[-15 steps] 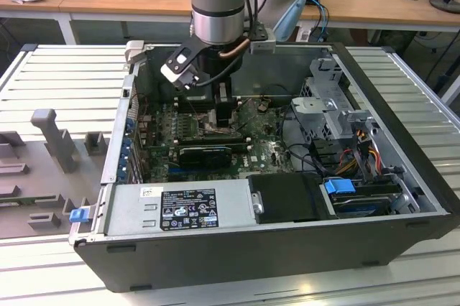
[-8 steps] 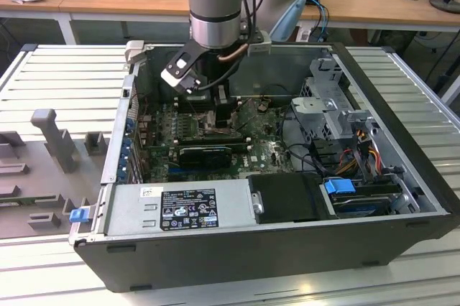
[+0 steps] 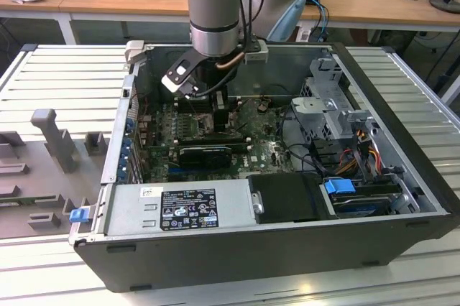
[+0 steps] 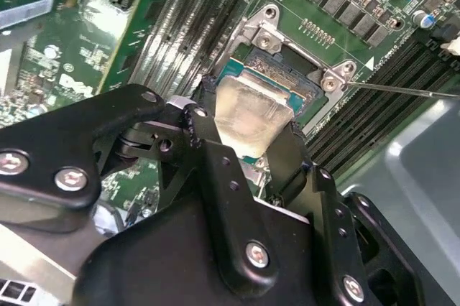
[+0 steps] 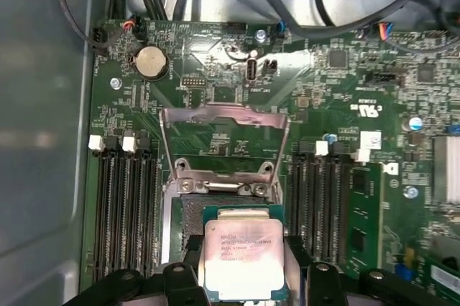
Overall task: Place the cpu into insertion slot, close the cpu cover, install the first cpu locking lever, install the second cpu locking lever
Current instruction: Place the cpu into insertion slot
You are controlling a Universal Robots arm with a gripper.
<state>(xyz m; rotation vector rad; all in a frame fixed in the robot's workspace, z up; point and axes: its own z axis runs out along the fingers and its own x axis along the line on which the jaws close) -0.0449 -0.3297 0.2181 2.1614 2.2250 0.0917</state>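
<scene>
The open computer case spans the middle of the exterior view. The arm reaches down into its upper middle, over the green motherboard. The cpu cover stands raised. The gripper pinches the cpu by opposite edges between two black fingers, just over the socket (contact unclear).
</scene>
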